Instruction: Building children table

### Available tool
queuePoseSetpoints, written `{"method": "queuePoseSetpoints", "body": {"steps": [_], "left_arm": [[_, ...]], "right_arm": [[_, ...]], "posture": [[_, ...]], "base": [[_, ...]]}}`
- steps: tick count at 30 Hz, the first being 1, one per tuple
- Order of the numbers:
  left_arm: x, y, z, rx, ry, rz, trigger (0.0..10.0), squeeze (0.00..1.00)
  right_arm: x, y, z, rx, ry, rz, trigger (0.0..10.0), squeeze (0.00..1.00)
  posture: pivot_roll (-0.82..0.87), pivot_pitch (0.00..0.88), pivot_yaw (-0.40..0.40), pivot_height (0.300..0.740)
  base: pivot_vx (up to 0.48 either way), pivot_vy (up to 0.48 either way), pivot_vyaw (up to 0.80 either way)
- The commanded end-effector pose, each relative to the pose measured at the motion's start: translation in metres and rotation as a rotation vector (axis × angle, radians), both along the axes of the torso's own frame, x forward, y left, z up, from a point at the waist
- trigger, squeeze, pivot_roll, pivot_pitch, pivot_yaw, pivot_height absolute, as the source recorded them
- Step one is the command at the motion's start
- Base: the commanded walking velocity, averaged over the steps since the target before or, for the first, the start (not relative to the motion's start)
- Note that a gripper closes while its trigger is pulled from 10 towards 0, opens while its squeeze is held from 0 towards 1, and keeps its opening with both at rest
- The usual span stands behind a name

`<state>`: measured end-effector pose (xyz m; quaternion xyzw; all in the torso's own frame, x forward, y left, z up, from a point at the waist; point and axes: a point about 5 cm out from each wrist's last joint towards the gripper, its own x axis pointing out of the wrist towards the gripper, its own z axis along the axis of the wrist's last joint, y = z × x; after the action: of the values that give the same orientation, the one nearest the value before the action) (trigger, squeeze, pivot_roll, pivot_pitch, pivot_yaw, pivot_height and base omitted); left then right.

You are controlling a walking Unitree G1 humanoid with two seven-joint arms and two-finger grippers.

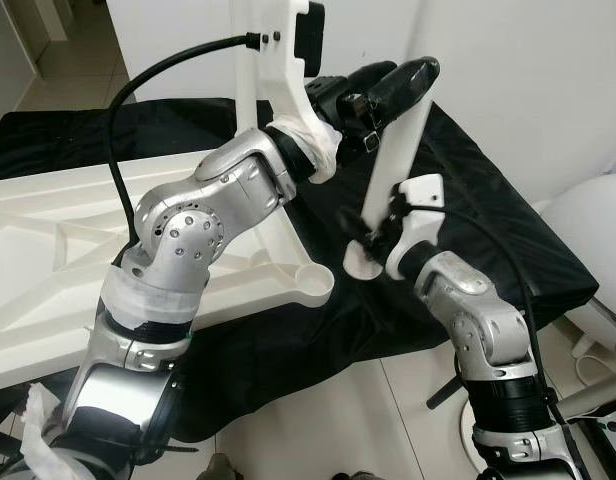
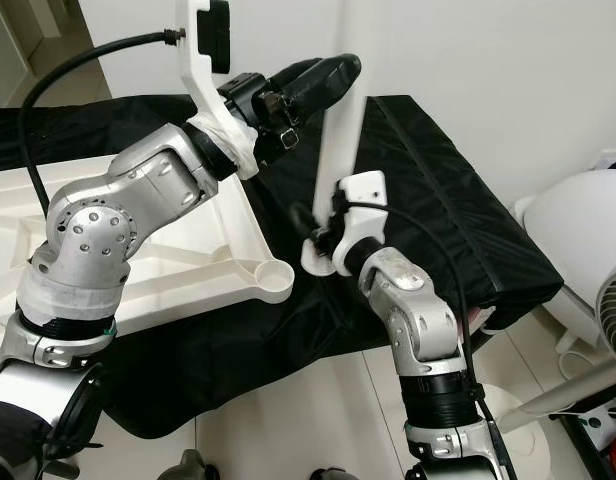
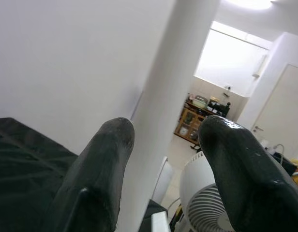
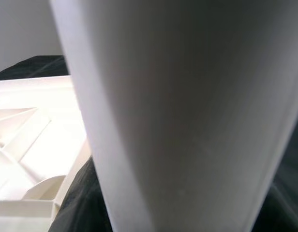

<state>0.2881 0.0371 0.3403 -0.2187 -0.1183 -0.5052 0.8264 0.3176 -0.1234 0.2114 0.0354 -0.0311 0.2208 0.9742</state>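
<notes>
Closest to me is pale tiled floor (image 1: 388, 420), and above it my two silver arms reach over a low surface draped in black cloth (image 1: 468, 180). On that cloth lies the white plastic table top (image 1: 48, 260), upside down with its ribs showing and a round leg socket (image 1: 310, 283) at its near corner. Just beside that socket, the white table leg (image 1: 393, 170) stands nearly upright with its foot on the cloth. My right gripper (image 1: 373, 238) is low on the leg near its foot; the leg covers most of the right wrist view, and I cannot tell from here how far its jaws are open. My left gripper (image 1: 403, 85) is higher up at the leg; in the left wrist view its two black fingers (image 3: 103, 164) are spread with the leg between them, and I cannot say for certain that they touch it. The left arm crosses in front of the table top and hides part of it. To the right stands a white fan (image 2: 588, 270) on the floor. Behind everything is a plain white wall (image 1: 528, 70), and the left wrist view looks past it to a doorway, a wooden cabinet (image 3: 190, 126) and a bright window. I can read no writing anywhere.
</notes>
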Motion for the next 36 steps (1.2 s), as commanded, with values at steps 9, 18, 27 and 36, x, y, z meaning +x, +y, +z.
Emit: {"method": "queuePoseSetpoints", "body": {"steps": [9,18,27,36], "left_arm": [[0.022,0.020,-0.021,0.025,-0.005,0.061,10.0,0.00],[0.045,0.053,-0.050,0.102,0.081,0.349,10.0,0.00],[0.052,0.080,-0.079,0.274,0.090,0.510,10.0,0.00],[0.041,0.082,-0.099,0.347,0.040,0.583,10.0,0.00]], "right_arm": [[0.009,-0.013,0.009,0.075,-0.060,-0.151,10.0,0.00],[0.008,-0.009,0.006,0.107,-0.098,-0.199,10.0,0.00],[0.009,-0.004,0.000,0.058,-0.123,-0.192,10.0,0.00],[0.007,0.001,0.001,0.014,-0.192,-0.129,10.0,0.00]], "posture": [[0.05,0.098,0.009,0.740],[0.05,0.100,-0.002,0.740],[0.04,0.111,-0.030,0.740],[0.04,0.119,-0.048,0.740]], "base": [[0.000,0.000,0.00],[0.000,0.000,0.00],[0.000,0.000,0.00],[0.000,0.000,0.00]]}}
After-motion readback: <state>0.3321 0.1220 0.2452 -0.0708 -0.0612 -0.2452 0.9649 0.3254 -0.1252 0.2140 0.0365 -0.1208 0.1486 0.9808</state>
